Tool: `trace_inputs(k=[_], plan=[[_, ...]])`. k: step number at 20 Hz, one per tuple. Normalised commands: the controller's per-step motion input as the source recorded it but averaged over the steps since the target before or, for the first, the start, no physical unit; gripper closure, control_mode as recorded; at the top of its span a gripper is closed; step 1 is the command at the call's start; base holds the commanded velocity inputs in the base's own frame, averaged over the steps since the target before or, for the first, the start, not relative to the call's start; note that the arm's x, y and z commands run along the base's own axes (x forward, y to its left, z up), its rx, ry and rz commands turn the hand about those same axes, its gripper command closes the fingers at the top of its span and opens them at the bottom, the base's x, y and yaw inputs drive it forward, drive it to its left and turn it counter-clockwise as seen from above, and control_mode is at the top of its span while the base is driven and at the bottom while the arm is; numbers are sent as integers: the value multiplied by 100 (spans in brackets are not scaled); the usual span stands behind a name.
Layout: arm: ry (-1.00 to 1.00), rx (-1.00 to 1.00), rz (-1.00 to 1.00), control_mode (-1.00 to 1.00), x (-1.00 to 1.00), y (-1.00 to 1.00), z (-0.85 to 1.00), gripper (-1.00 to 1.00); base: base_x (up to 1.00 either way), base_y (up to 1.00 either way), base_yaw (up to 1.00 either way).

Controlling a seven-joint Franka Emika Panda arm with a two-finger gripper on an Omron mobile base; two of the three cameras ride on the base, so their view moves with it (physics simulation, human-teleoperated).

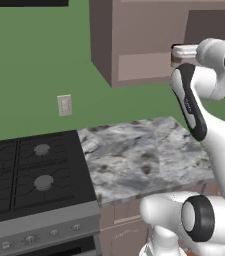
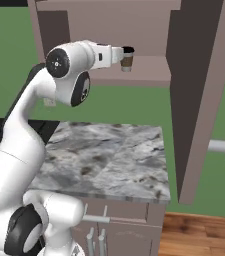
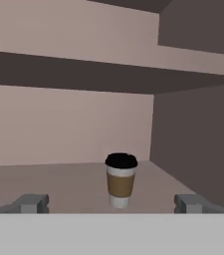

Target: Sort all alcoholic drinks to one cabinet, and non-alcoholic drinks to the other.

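Stove [image 1: 29,175]: I see its black burners at far left of the left base view, cut off by the frame edge.
Counter [image 1: 144,160]: grey marbled top, partly covered by my arm.
Gripper [image 3: 111,203]: in the left base view I can make it out at top right, beyond my wrist. In the hand view the fingertips [image 3: 31,203] stand spread wide apart, pinching nothing.
Cup [image 3: 121,180]: small tan cup with a black top, upright on the cabinet shelf, between my two fingertips and a little beyond them, not touching either.
Cabinet [image 2: 149,70]: mauve-brown wall cabinet, open; its lower shelf holds the cup. The upper shelf is mostly cut off.
Cabinet door [image 2: 199,95]: swung open at right, its grey bar handle [image 2: 224,146] partly out of frame.
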Motion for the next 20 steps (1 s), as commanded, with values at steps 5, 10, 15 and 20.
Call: trace_inputs(k=[5, 10, 15, 20], plan=[[5, -2, 1, -100, -78, 18, -7, -100, 0, 0, 0], [1, 0, 3, -100, -71, 18, -9, -100, 0, 0, 0], [0, 0, 3, -100, -55, 26, -3, -100, 0, 0, 0], [9, -1, 0, -100, -33, 21, 0, -100, 0, 0, 0]])
